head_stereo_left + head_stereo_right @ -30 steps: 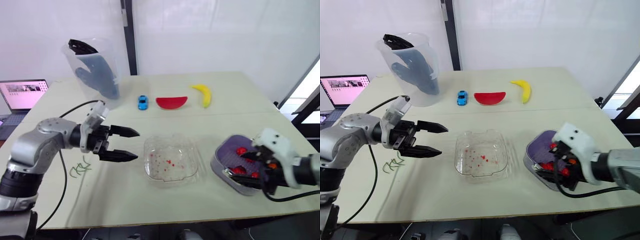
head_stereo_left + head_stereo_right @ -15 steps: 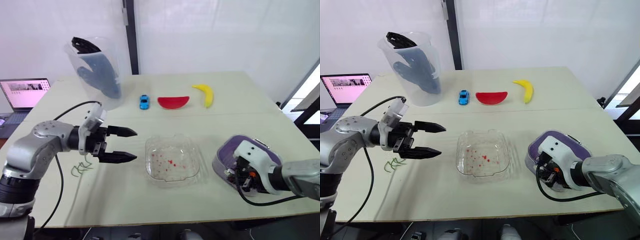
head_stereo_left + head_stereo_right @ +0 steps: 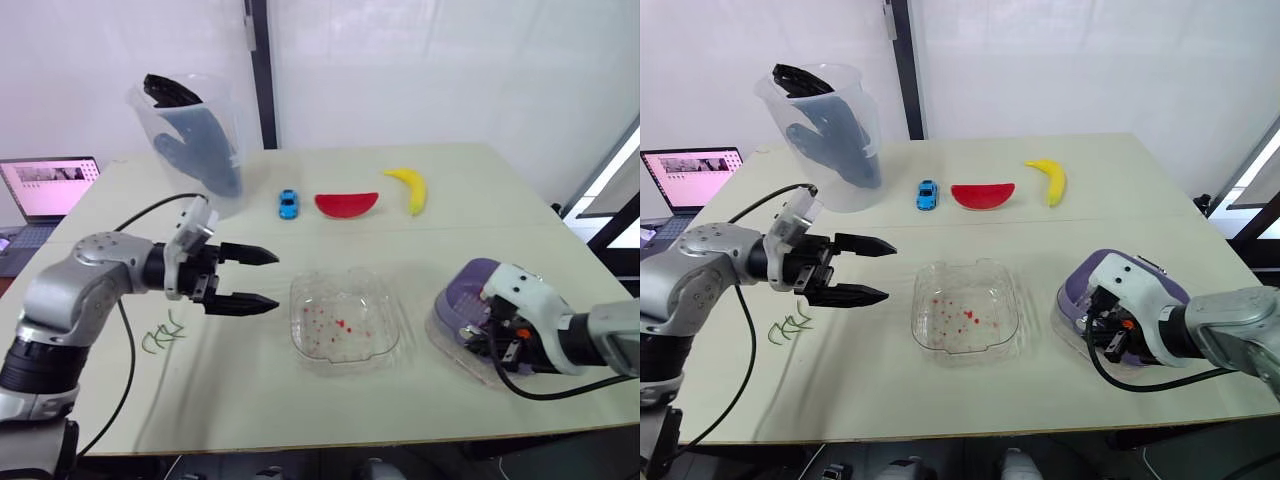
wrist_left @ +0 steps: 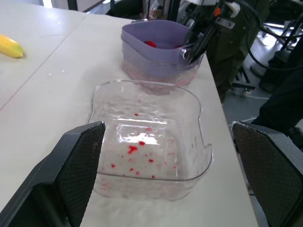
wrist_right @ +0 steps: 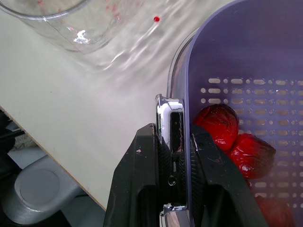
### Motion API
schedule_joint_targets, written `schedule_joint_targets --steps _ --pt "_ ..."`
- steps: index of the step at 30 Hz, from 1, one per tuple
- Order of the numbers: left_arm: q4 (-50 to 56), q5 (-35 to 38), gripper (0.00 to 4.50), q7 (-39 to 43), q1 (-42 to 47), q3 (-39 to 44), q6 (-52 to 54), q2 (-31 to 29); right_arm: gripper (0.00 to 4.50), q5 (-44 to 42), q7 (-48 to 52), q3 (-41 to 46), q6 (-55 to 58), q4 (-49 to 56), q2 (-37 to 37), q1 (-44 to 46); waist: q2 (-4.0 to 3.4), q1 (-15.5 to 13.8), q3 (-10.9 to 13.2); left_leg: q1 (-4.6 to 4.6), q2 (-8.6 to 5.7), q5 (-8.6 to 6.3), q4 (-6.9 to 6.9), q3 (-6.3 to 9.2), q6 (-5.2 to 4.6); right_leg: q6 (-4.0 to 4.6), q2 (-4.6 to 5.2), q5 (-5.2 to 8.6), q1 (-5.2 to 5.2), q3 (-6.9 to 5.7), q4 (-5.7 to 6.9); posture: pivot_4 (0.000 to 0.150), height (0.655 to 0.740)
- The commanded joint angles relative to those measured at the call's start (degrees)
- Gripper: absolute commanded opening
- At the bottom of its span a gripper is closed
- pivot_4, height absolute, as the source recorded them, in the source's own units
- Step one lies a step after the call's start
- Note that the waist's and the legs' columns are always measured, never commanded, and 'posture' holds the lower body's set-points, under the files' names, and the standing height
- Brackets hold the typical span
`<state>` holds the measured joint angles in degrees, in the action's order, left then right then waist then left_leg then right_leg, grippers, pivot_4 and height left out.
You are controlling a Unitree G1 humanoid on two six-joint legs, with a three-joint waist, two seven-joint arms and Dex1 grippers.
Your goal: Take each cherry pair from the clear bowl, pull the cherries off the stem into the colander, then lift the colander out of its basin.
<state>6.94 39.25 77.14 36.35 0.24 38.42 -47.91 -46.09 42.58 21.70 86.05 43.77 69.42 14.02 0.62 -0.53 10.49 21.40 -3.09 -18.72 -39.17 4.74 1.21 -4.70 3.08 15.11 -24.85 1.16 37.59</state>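
left gripper (image 3: 277,279): head view; held above the table (image 3: 250,390) left of the clear bowl, fingers spread wide, holding nothing.
clear bowl (image 3: 362,300): head view; mid-table, holding only red juice specks.
colander (image 3: 468,280): head view; purple, being lifted out of its clear basin (image 3: 447,345) on the table's right side.
right gripper (image 3: 497,338): head view; down at the colander's near rim.
stems (image 3: 160,335): head view; green, lying on the table beside the left arm.
far side: left wrist view; the clear bowl lies ahead of the wide-set fingers, the colander just beyond it.
grip: right wrist view; fingers pinched narrow on the colander's wall, one outside, one inside.
cherries (image 5: 217,126): right wrist view; red, inside the colander beside the inner finger.
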Motion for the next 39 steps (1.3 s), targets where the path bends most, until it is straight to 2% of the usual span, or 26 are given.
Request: schedule_joint_targets --steps 1,12,20,31,39 --pt "-0.2 0.06 4.5 1.25 2.08 0.09 -0.66 0.12 0.23 -1.15 0.7 5.27 0.54 1.95 1.85 0.1 0.0 0.01 0.0 0.0 0.0 0.0 0.0 0.0 0.0 0.0 0.0 0.0 0.0 0.0 0.0 0.15 0.74" --pt "-4.9 -1.94 4.5 3.77 5.98 -1.72 -2.47 2.69 0.23 -5.47 4.94 15.05 2.57 1.0 6.95 2.88 -0.01 -0.12 0.0 0.01 0.0 -0.01 0.0 -0.01 -0.02 0.0 0.0 0.0 0.0 0.0 -0.01 0.15 0.74" --pt "-5.39 -2.21 4.5 2.92 6.44 -1.23 -0.64 3.36 0.23 -8.88 5.01 16.74 3.33 -0.03 6.87 4.74 -0.01 -0.13 0.0 0.01 0.01 -0.01 0.0 -0.01 -0.02 0.0 0.0 0.0 0.0 0.0 0.0 0.15 0.74" --pt "-5.18 -2.03 4.5 1.9 7.71 -0.86 1.33 3.7 0.23 -9.08 3.96 17.41 3.67 -0.88 6.28 1.11 -0.02 -0.12 -0.01 0.01 0.0 -0.01 0.0 -0.02 -0.02 -0.01 0.01 0.0 0.0 0.01 0.01 0.15 0.74" --pt "-5.37 -3.31 4.5 -1.63 8.11 -0.75 2.26 4.49 0.23 -4.44 6.0 17.07 -1.98 -1.61 8.88 -6.08 -0.02 -0.17 -0.01 0.01 0.0 -0.01 -0.02 -0.02 -0.02 -0.01 0.0 0.0 0.0 0.01 0.02 0.15 0.74"
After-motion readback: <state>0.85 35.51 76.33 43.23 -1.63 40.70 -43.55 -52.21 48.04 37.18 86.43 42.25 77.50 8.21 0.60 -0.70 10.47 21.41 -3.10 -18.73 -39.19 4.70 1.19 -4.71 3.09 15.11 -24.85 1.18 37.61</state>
